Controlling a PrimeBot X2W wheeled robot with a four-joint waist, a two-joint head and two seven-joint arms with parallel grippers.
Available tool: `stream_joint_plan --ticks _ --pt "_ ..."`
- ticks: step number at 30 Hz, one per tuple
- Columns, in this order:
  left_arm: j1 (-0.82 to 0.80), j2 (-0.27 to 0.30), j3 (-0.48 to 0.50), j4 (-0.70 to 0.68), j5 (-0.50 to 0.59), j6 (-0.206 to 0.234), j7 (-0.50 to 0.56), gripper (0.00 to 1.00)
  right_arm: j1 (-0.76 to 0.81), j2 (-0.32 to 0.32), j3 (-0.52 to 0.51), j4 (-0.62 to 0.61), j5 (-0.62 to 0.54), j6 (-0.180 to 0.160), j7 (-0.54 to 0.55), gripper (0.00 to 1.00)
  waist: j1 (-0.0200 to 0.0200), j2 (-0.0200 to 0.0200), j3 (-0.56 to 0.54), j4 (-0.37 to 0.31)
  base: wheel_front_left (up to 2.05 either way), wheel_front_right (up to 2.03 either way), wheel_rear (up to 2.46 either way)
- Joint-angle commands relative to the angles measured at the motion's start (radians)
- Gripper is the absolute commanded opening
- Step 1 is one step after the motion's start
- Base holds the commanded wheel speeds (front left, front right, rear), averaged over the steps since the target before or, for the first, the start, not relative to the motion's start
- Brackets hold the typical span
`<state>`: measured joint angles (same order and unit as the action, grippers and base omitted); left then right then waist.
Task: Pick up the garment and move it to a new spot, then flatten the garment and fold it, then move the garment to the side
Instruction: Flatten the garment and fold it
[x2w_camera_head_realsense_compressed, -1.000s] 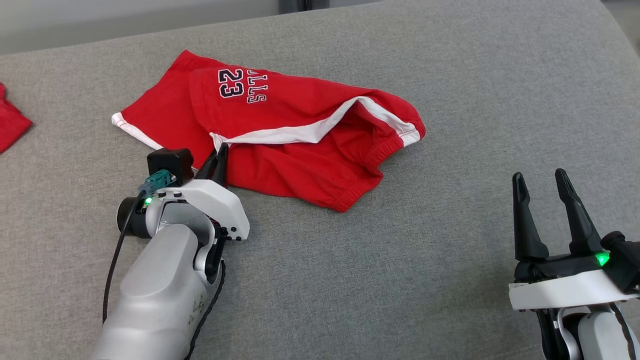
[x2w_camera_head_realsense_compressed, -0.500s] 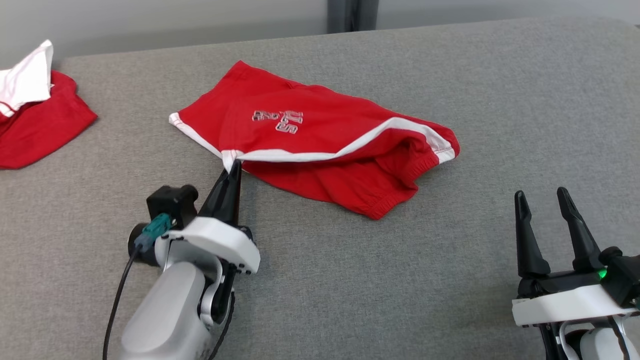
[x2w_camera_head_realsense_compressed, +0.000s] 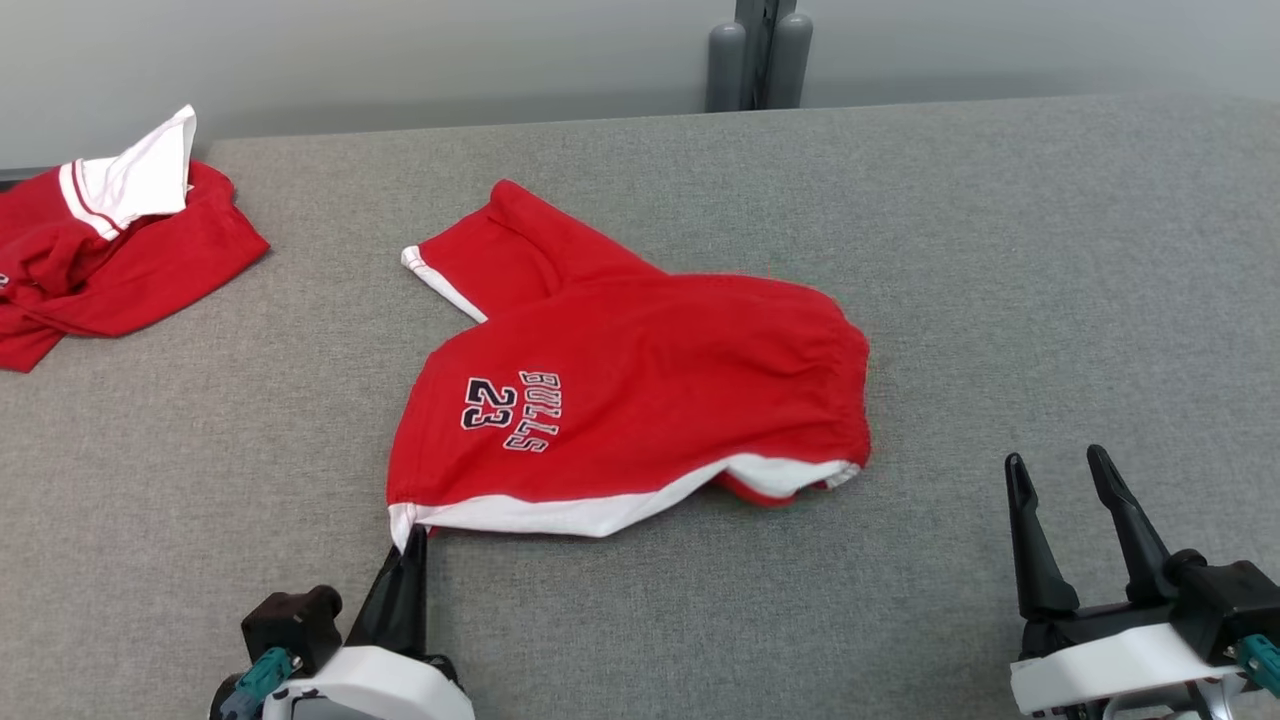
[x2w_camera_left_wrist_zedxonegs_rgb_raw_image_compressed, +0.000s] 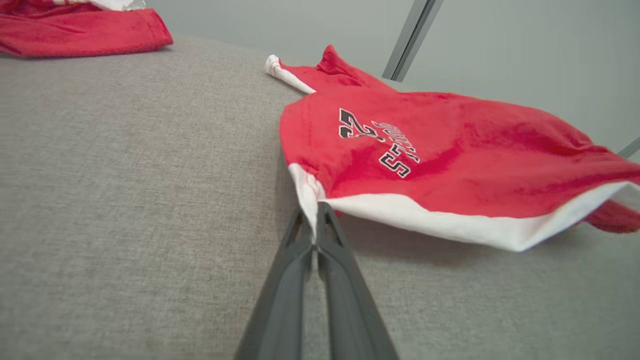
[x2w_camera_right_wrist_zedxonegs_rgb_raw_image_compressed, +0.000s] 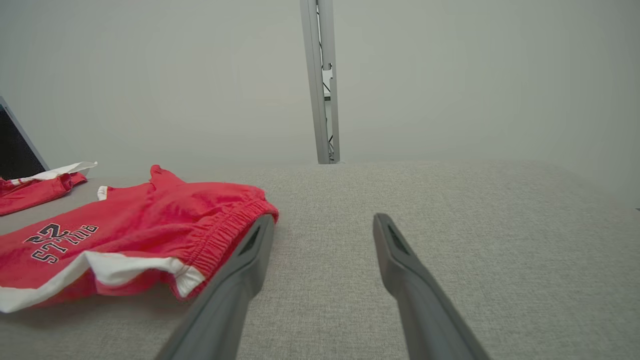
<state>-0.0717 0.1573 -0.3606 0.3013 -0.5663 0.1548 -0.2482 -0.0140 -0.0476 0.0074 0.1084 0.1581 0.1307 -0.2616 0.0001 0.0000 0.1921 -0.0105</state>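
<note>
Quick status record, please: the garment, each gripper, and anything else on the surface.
garment: red shorts, lying on the grey padded surface, number print facing up
left gripper: shut on the near white-trimmed corner of the shorts
right gripper: open, holding nothing, apart from the shorts on their right
other: second red and white garment, bunched at the far left

A grey fabric surface (x2w_camera_head_realsense_compressed: 1000, 250) carries two pieces of clothing. The red shorts (x2w_camera_head_realsense_compressed: 650, 380) with white trim lie at its middle. A crumpled red and white garment (x2w_camera_head_realsense_compressed: 110, 260) lies far left, well apart.
</note>
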Motion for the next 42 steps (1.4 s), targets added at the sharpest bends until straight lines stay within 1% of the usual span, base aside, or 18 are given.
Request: stream_joint_plan --ticks 1,2,6,7,8,9,10,17,27,34,42 --pt "0.001 0.007 0.011 0.023 -0.006 -0.006 -0.007 0.00 0.001 -0.005 0.003 0.004 0.003 0.000 -0.005 1.00 -0.0001 0.0000 -0.003 -0.002 0.00 0.00 0.00" --pt "0.001 0.007 0.011 0.023 -0.006 -0.006 -0.007 0.00 0.001 -0.005 0.003 0.004 0.003 0.000 -0.005 1.00 -0.0001 0.0000 -0.003 -0.002 0.00 0.00 0.00" --pt "-0.030 0.003 0.027 0.096 -0.005 -0.032 -0.013 0.00 -0.012 -0.005 0.014 0.012 0.008 0.000 -0.005 1.00 -0.0001 0.0000 -0.008 -0.003 0.00 0.00 0.00" --pt "-0.038 0.001 0.031 0.113 0.001 -0.034 -0.015 0.15 -0.014 -0.005 0.016 0.013 0.010 0.000 -0.005 1.00 -0.0001 0.0000 -0.009 -0.004 0.00 0.00 0.00" --pt "-0.045 -0.001 0.035 0.129 0.006 -0.040 -0.016 0.42 -0.015 -0.006 0.017 0.014 0.010 0.000 -0.005 1.00 -0.0001 0.0000 -0.010 -0.004 0.00 0.00 0.00" --pt "-0.050 -0.006 0.039 0.144 0.012 -0.042 -0.017 0.96 -0.017 -0.005 0.019 0.015 0.011 0.000 -0.005 1.00 -0.0001 0.0000 -0.012 -0.005 0.00 0.00 0.00" --pt "-0.055 -0.010 0.045 0.152 0.018 -0.047 -0.018 1.00 -0.018 -0.005 0.019 0.015 0.011 0.000 -0.005 1.00 -0.0001 0.0000 -0.013 -0.006 0.00 0.00 0.00" --pt "-0.048 -0.029 0.120 0.120 0.087 -0.074 -0.018 1.00 -0.029 -0.005 0.015 0.011 0.008 0.000 -0.005 1.00 -0.0001 0.0000 -0.021 -0.001 0.00 0.00 0.00" --pt "-0.007 -0.063 0.194 0.006 0.197 -0.127 -0.018 1.00 -0.040 -0.005 0.006 0.004 0.003 0.000 -0.005 1.00 -0.0001 0.0000 -0.050 0.034 0.00 0.00 0.00" --pt "0.049 -0.091 0.231 -0.064 0.261 -0.143 -0.017 1.00 -0.048 -0.005 0.017 -0.009 0.009 0.000 -0.005 1.00 -0.0001 0.0000 -0.087 0.053 0.00 0.00 0.00" --pt "0.086 -0.102 0.259 -0.086 0.288 -0.154 -0.017 1.00 -0.024 -0.005 0.021 0.003 0.006 0.000 -0.005 1.00 -0.0001 0.0000 -0.107 0.067 0.00 0.00 0.00"
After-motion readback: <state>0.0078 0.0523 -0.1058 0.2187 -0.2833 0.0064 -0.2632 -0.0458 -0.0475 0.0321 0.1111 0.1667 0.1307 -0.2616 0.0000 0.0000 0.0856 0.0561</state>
